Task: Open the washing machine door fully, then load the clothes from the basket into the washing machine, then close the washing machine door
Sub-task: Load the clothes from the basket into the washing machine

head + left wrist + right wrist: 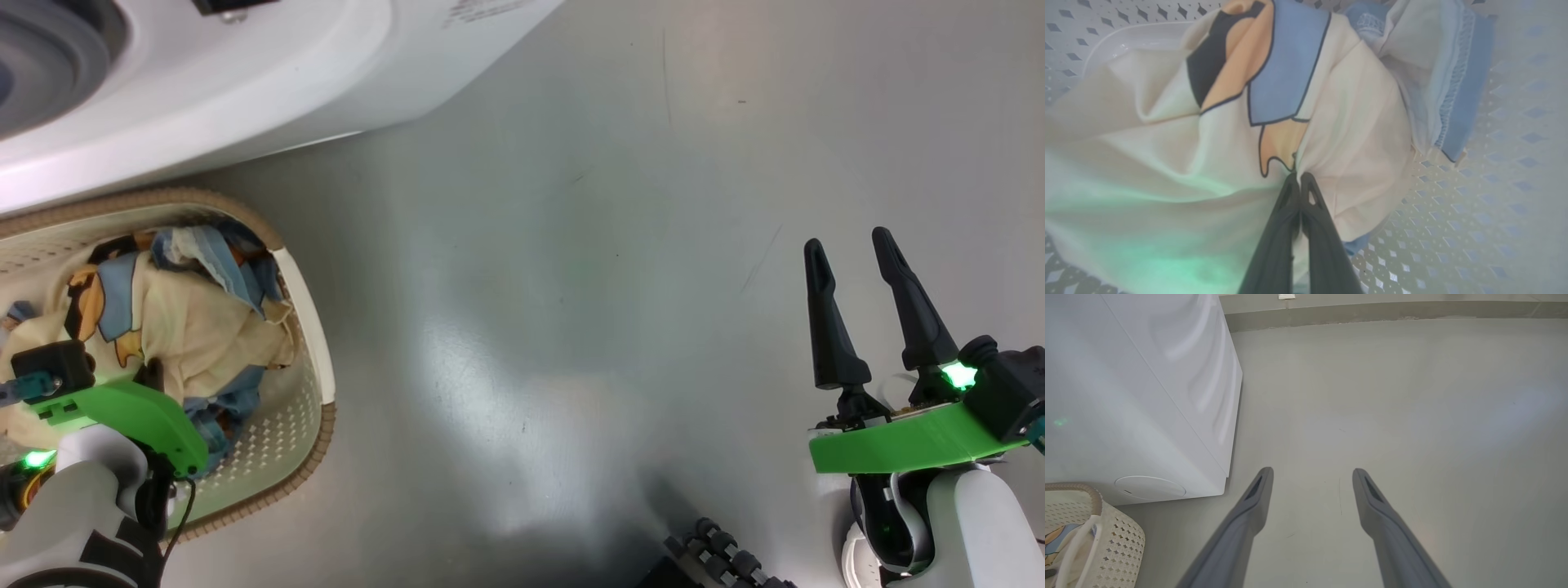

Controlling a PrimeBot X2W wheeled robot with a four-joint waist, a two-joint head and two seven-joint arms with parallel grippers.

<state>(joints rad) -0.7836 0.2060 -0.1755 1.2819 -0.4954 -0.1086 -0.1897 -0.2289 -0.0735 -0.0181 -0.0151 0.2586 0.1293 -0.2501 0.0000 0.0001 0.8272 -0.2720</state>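
The basket point(314, 327) stands on the floor at the lower left of the head view, right in front of the washing machine point(245, 82). The clothes point(204, 327) fill it, with cream-yellow cartoon-print cloth on top and blue cloth point(1461, 94) beside it. My left gripper point(1299, 176) reaches down into the basket and is shut on a pinched fold of the cream-yellow cloth. Over bare floor at the lower right, my right gripper point(853, 253) is open and holds nothing. The washing machine door is out of view; the grey gasket point(41, 49) shows at the top left corner.
Grey floor point(571, 286) stretches between the basket and my right arm. The washer's white side panel point(1147, 396) and the basket's perforated wall point(1122, 539) lie left of the right gripper. A dark ribbed part point(727, 563) sits at the bottom edge.
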